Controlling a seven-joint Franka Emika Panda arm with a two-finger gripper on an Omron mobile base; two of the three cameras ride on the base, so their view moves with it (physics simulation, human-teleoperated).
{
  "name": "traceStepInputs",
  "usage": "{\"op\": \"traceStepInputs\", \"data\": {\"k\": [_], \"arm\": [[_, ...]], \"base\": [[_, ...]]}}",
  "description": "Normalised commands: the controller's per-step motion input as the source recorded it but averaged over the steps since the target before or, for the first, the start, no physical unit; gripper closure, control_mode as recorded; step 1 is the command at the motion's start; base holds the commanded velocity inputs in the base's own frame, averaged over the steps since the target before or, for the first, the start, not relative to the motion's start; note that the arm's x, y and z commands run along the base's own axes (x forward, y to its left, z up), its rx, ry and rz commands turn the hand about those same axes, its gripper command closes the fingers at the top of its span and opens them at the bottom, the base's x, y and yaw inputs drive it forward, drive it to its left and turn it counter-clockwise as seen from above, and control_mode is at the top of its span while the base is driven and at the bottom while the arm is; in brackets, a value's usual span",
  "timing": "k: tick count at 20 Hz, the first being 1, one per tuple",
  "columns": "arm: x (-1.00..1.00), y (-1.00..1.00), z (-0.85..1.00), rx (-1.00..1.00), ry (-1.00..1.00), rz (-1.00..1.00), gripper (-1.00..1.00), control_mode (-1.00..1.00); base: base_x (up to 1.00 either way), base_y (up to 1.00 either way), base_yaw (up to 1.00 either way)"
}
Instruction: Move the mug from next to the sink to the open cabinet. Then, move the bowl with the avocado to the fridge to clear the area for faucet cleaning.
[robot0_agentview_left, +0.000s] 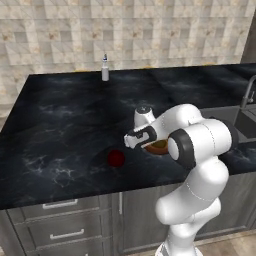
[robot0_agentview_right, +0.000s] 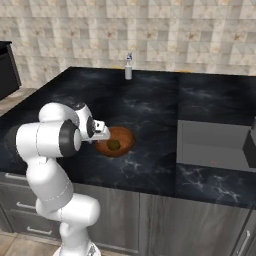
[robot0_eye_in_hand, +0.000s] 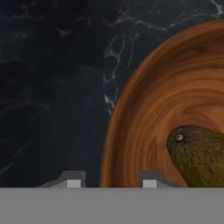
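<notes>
Mug (robot0_agentview_left: 116, 158) left of bowl (robot0_agentview_right: 116, 141); bottle (robot0_agentview_left: 105, 68) far back.

Seen from close above: a reddish-brown wooden bowl (robot0_eye_in_hand: 144, 127) covering the right half of the picture, its curved rim sweeping from the upper right down to the bottom centre. Inside, low on the right, a dark olive-green avocado (robot0_eye_in_hand: 199, 155) with a small pale stem spot facing left, resting on the ringed wood grain. To the left, black marble counter (robot0_eye_in_hand: 48, 87) with pale veins. At the bottom, the end effector (robot0_eye_in_hand: 111, 183) with two grey fingertips (robot0_eye_in_hand: 73, 181), one over the counter just outside the rim, the other inside the bowl, the rim passing between them.
</notes>
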Motion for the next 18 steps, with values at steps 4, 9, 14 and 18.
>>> {"op": "traceStepInputs", "data": {"k": [4,9,14,18], "arm": [[-0.07,0.07,0.04,-0.04,-0.04,0.0,1.0,-1.0],[-0.47,0.29,0.64,-0.23,-0.2,0.11,1.0,-1.0],[-0.68,0.23,0.99,-0.27,-0.29,0.21,1.0,-1.0],[-0.6,0.16,1.0,-0.23,-0.25,0.21,1.0,-1.0]], "base": [[0.0,0.0,0.0],[0.0,0.0,0.0],[0.0,0.0,0.0],[0.0,0.0,0.0]]}}
